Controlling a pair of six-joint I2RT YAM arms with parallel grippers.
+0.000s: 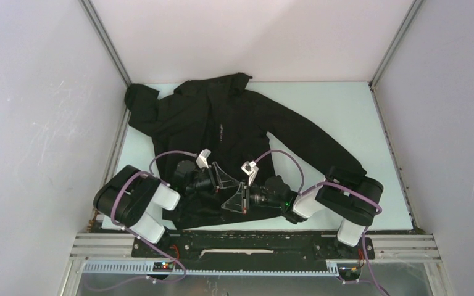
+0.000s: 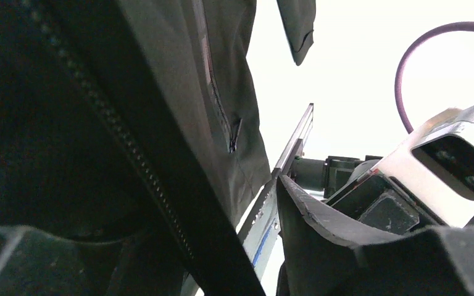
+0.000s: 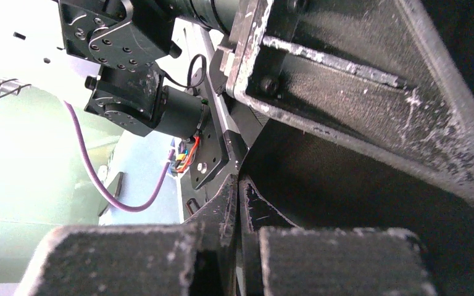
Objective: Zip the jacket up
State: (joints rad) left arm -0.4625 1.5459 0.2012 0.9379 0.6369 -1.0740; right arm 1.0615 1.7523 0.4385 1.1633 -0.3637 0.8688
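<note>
The large black fabric jacket (image 1: 234, 117) lies spread on the pale green table (image 1: 345, 117). The left end effector (image 1: 218, 177) is wide, straddling the zipper teeth (image 2: 129, 148). The right end effector (image 1: 237, 198) is narrow (contents not discernible), at the hem.

Black arms (image 1: 137, 200) with white covers (image 1: 166, 198) trail purple cables (image 1: 166, 155); the right hand (image 3: 239, 185) has scuffed fingers (image 3: 339, 259).

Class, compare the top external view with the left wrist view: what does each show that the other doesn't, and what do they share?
Top external only: the whole jacket spread on the table, with the left arm and right arm. Left wrist only: the front zipper teeth and a pocket zip close up. Both: black fabric and a purple cable.
</note>
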